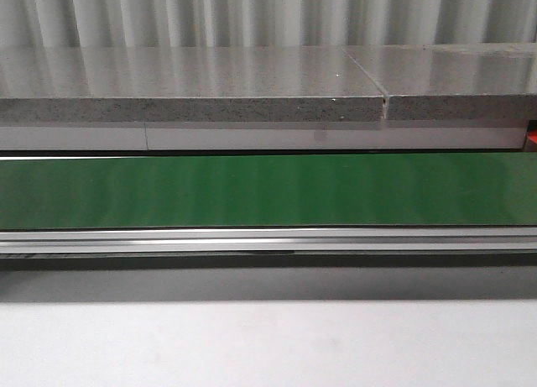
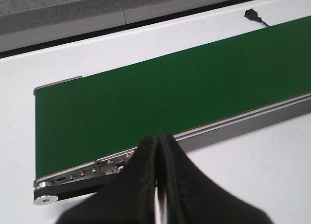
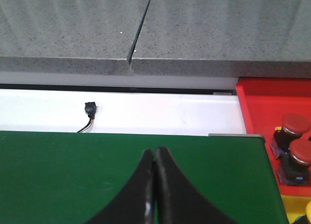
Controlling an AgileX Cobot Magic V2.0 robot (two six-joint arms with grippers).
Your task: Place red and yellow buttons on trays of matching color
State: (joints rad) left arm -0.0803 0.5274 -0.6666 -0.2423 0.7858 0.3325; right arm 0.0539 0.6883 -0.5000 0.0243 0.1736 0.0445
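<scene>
The green conveyor belt (image 1: 268,190) crosses the white desk (image 1: 268,345) bare, while two red buttons (image 3: 296,123) already sit in the red tray (image 3: 257,105) at its end, seen in the right wrist view, a yellow tray (image 3: 291,209) just beside. They look like rigid, light plastic with domed caps on dark blocky bases, probably best pinched across the base. Left fingers (image 2: 158,156) and right fingers (image 3: 154,170) are pressed together, holding nothing; no writing is readable.
</scene>
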